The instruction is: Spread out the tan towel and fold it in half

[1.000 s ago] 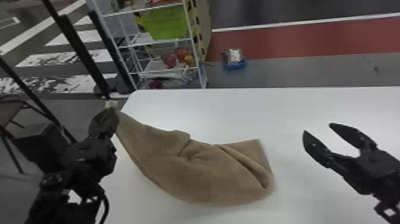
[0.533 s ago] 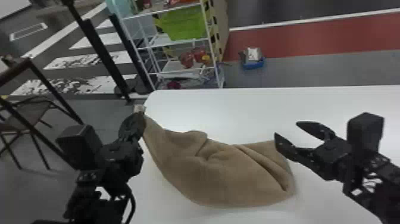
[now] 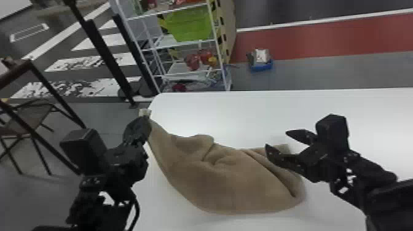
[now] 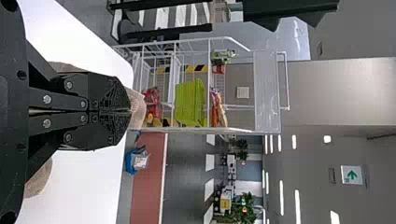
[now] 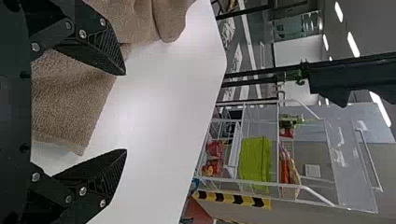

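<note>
My left gripper is at the table's left edge, shut on a corner of the tan towel, which slopes from there down onto the table in loose folds. In the left wrist view the left gripper has its fingers together, with a bit of towel beyond the tips. My right gripper stands open over the towel's right back corner. Seen from the right wrist, the gripper has its fingers wide apart, with the towel's corner lying between and below them.
The white table extends to the right and behind the towel. Beyond its back left edge stands a wire shelf with a green bin. A chair is on the floor at left; a blue box lies behind the table.
The right gripper has moved left to the towel's right back corner, still open. The left gripper keeps its hold on the towel. The head view has shifted toward the left.
</note>
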Tool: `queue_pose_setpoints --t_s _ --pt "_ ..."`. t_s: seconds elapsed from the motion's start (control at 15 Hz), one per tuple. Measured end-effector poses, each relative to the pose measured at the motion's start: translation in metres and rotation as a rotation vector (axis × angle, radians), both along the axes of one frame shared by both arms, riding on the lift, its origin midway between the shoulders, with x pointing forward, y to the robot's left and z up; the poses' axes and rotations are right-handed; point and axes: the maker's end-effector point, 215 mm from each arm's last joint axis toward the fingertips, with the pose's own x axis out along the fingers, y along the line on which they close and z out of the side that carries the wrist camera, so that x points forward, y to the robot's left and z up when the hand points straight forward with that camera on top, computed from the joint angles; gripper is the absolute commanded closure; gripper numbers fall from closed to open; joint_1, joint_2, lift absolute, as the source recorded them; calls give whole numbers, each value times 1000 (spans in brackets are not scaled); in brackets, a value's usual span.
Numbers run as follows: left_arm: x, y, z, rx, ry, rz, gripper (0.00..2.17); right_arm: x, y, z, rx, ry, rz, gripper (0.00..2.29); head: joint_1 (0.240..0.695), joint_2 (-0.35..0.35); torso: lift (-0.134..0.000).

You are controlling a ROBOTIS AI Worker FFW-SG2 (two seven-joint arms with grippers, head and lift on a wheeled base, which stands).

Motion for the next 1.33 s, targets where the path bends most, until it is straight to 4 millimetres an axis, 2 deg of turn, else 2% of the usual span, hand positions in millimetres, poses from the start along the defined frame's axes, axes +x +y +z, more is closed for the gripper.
queue_pose_setpoints --t_s 0.47,0.73,0.93,1.13,1.33 --pt "0 3 2 6 -2 1 1355 21 -10 -22 -85 45 -18 343 695 350 -123" --pt "0 2 3 11 -5 1 1355 19 -14 -35 -100 114 -3 350 695 350 -123" --pt "0 0 5 11 -8 -2 1355 15 -16 -43 -108 169 12 650 695 350 -123" --pt "1 2 7 13 -12 1 1355 13 -18 -49 -117 208 18 1322 695 350 -123" --pt "2 3 6 13 -7 3 1355 10 -18 -52 -116 226 26 1416 695 350 -123"
